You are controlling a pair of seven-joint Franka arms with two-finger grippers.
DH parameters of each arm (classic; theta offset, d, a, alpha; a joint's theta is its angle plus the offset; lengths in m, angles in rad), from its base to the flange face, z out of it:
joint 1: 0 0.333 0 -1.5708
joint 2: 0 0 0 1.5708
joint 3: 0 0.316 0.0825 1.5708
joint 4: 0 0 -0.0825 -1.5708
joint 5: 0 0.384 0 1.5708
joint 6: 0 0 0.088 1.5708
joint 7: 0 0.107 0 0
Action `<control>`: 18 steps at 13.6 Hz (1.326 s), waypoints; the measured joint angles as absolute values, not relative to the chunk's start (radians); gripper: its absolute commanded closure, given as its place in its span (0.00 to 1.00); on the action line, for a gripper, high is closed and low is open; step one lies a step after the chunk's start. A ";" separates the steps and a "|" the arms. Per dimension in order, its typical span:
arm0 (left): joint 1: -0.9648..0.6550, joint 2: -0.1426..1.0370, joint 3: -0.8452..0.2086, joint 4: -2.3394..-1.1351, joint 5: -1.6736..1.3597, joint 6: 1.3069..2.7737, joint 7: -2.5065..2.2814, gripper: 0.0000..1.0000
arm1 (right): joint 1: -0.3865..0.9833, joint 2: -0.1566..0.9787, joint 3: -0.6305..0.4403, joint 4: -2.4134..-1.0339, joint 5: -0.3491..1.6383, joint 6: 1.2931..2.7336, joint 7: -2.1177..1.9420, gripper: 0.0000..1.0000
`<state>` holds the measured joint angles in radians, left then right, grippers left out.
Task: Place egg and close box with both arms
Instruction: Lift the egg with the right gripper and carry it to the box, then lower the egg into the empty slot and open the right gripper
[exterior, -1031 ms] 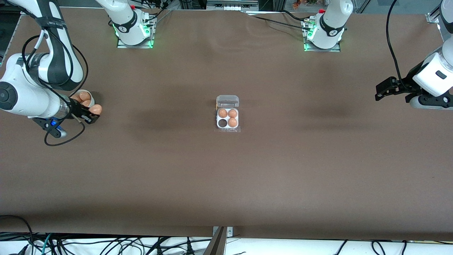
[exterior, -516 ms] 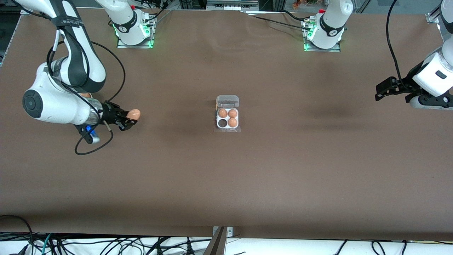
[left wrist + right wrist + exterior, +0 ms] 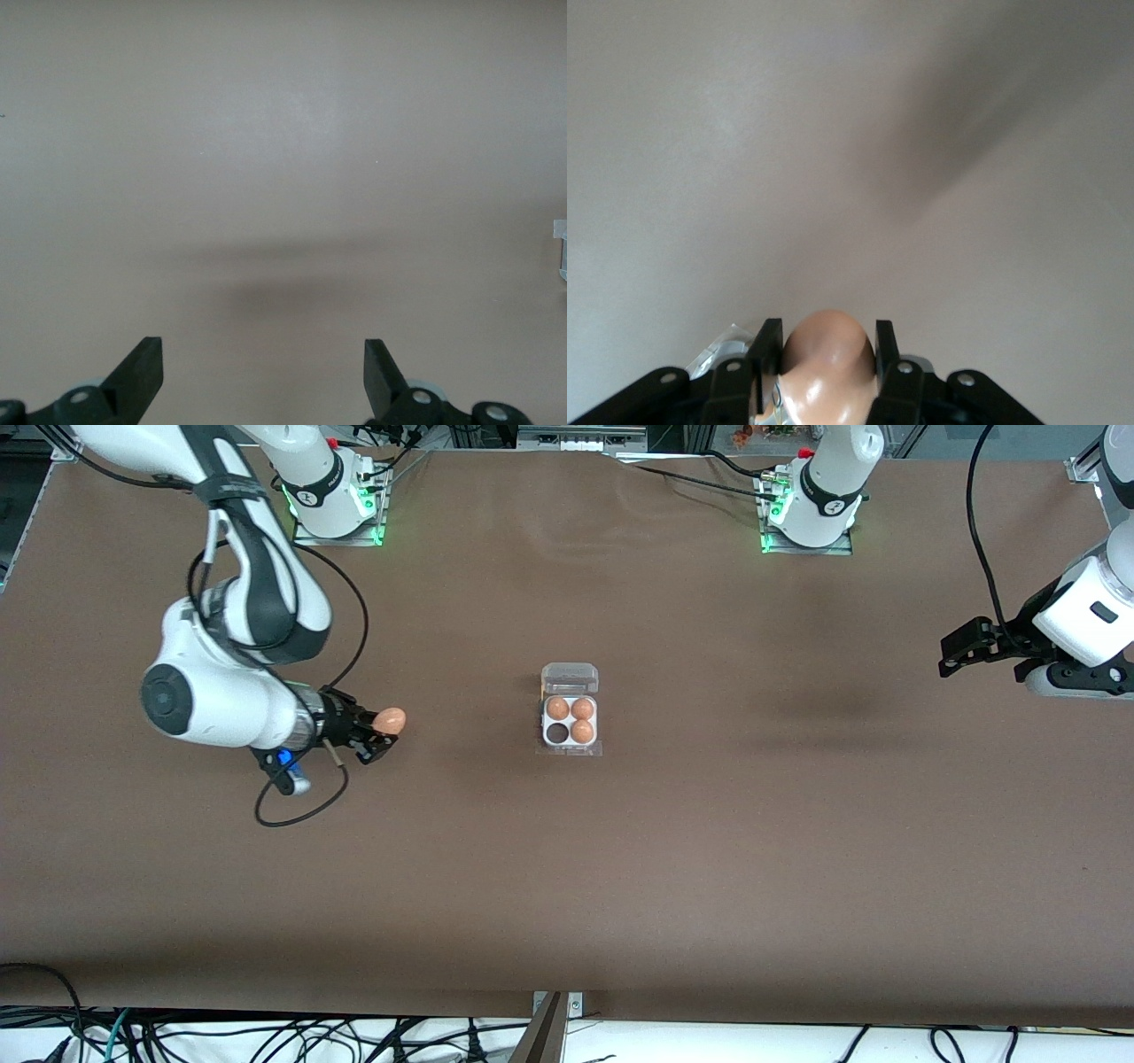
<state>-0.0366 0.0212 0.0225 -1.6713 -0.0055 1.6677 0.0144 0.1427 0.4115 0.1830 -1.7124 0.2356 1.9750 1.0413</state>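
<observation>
Front view shows the right gripper (image 3: 379,734), clamped on the egg (image 3: 390,720), now carried partway over bare table toward the open box (image 3: 570,721) ahead of it, while the left gripper (image 3: 959,653) waits spread apart.

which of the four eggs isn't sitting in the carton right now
The egg gripped between the right gripper fingers, up over bare table toward the right arm's end. The other three eggs sit in cells of the open box, leaving one cell empty.
</observation>
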 measured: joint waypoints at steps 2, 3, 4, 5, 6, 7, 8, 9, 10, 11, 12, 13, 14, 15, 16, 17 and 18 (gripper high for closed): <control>-0.037 0.021 0.023 -1.671 -0.006 1.668 0.014 0.00 | 0.188 0.415 0.183 -1.710 0.200 1.989 1.093 0.64; -0.037 0.021 0.023 -1.671 -0.006 1.668 0.014 0.00 | 0.204 0.421 0.183 -1.702 0.197 1.991 1.117 0.64; -0.037 0.021 0.023 -1.671 -0.006 1.668 0.014 0.00 | 0.217 0.433 0.183 -1.688 0.197 1.992 1.147 0.64; -0.037 0.021 0.023 -1.671 -0.006 1.668 0.014 0.00 | 0.228 0.450 0.183 -1.668 0.197 1.992 1.179 0.64; -0.037 0.021 0.023 -1.671 -0.006 1.668 0.014 0.00 | 0.239 0.472 0.183 -1.642 0.197 1.993 1.212 0.64; -0.037 0.021 0.023 -1.671 -0.006 1.668 0.014 0.00 | 0.253 0.496 0.183 -1.616 0.202 1.994 1.243 0.64; -0.037 0.021 0.023 -1.671 -0.006 1.668 0.014 0.00 | 0.267 0.518 0.183 -1.590 0.223 1.994 1.265 0.64; -0.037 0.021 0.022 -1.671 -0.006 1.668 0.014 0.00 | 0.280 0.538 0.183 -1.567 0.262 1.995 1.278 0.64; -0.037 0.021 0.022 -1.671 -0.006 1.668 0.014 0.00 | 0.290 0.555 0.183 -1.549 0.305 1.995 1.285 0.64; -0.037 0.021 0.023 -1.671 -0.006 1.668 0.014 0.00 | 0.295 0.568 0.183 -1.535 0.350 1.996 1.287 0.64; -0.037 0.021 0.022 -1.671 -0.006 1.668 0.014 0.00 | 0.296 0.577 0.183 -1.527 0.398 2.001 1.288 0.64; -0.037 0.021 0.023 -1.671 -0.006 1.668 0.014 0.00 | 0.296 0.585 0.182 -1.522 0.455 2.016 1.288 0.64; -0.037 0.021 0.022 -1.671 -0.006 1.668 0.014 0.00 | 0.296 0.593 0.181 -1.521 0.520 2.033 1.288 0.64; -0.037 0.021 0.022 -1.672 -0.006 1.668 0.014 0.00 | 0.296 0.602 0.181 -1.521 0.585 2.050 1.287 0.64; -0.037 0.021 0.022 -1.672 -0.006 1.668 0.014 0.00 | 0.296 0.612 0.181 -1.520 0.649 2.067 1.284 0.64; -0.037 0.021 0.022 -1.672 -0.006 1.668 0.014 0.00 | 0.296 0.621 0.180 -1.520 0.715 2.077 1.277 0.64; -0.037 0.021 0.022 -1.672 -0.006 1.668 0.014 0.00 | 0.296 0.631 0.178 -1.519 0.785 2.079 1.264 0.64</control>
